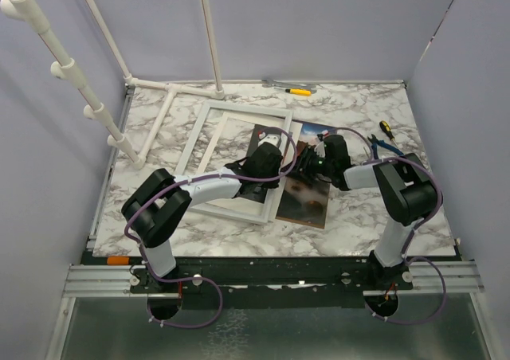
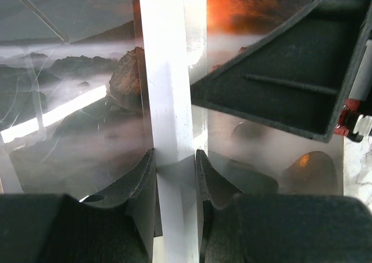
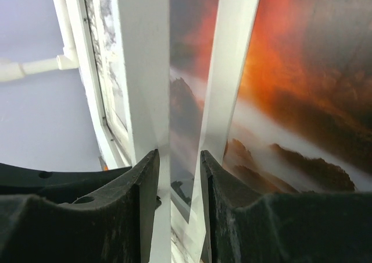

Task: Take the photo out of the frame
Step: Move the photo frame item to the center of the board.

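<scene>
The white frame [image 1: 191, 146] lies flat at mid-table, its right rail raised where both grippers meet it. My left gripper [image 1: 271, 156] is shut on that rail [image 2: 170, 100], the white bar pinched between both pads [image 2: 174, 156]. From the right, my right gripper [image 1: 315, 158] is part open around the same edge, its jaws [image 3: 178, 156] spanning the white rail [image 3: 142, 71] and a thin white strip beside it. The photo [image 1: 307, 201], dark landscape with orange glow, lies beneath and to the right of the rail [image 2: 70, 129] [image 3: 302, 100]. The right gripper's black body [image 2: 290, 71] shows in the left wrist view.
A white pipe rack [image 1: 159, 113] stands at the back left, touching the frame's far corner. A yellow-handled tool [image 1: 299, 91] lies at the back edge. Blue-handled pliers [image 1: 388, 146] and a screwdriver [image 1: 385, 127] lie at the right. Lilac walls close three sides.
</scene>
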You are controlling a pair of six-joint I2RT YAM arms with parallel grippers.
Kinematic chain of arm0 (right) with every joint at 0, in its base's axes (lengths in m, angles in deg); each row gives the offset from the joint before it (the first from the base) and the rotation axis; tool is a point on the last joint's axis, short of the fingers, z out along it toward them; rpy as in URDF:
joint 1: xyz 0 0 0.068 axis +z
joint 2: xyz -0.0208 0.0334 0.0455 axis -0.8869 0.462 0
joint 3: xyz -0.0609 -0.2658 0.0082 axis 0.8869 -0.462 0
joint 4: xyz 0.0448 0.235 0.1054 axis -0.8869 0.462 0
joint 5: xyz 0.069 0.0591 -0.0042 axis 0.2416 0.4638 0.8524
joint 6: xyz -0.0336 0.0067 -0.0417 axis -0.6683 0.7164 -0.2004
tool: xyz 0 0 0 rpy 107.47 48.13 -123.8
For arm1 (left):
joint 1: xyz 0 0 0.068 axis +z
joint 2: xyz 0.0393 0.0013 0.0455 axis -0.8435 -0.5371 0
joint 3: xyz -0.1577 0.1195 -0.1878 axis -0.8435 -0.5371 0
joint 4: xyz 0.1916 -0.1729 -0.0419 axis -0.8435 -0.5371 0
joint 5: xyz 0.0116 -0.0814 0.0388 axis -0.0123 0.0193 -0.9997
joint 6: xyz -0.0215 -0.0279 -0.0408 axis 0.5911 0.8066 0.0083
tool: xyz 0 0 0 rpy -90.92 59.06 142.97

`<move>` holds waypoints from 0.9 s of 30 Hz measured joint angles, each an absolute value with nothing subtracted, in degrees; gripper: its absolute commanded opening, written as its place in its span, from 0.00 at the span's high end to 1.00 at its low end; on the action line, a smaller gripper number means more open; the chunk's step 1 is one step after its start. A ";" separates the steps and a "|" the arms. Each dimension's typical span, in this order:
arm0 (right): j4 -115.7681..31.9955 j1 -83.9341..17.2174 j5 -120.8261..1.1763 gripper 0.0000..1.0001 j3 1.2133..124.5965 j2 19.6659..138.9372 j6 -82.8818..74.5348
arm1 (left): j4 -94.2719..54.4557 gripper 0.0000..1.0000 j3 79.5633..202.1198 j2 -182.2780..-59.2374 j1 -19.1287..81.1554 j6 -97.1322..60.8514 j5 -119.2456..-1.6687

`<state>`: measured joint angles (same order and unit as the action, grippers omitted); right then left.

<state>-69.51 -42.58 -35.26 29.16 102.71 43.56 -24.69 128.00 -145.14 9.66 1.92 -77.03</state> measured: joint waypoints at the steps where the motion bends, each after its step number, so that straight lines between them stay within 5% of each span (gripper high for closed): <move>1: -69.20 -42.69 -35.54 0.62 29.68 102.71 43.42 | -24.71 1.00 127.98 -145.14 9.68 1.83 -77.03; 16: -64.90 -48.11 -39.63 0.66 32.15 102.03 40.82 | -24.67 1.00 127.54 -145.10 9.88 0.65 -76.97; 27: -65.49 -48.11 -40.22 0.79 37.16 108.28 40.69 | -24.65 1.00 126.89 -144.79 9.88 0.10 -76.79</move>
<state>-65.49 -48.11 -40.22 37.16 108.28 40.69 -24.65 126.89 -144.79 9.88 0.10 -76.79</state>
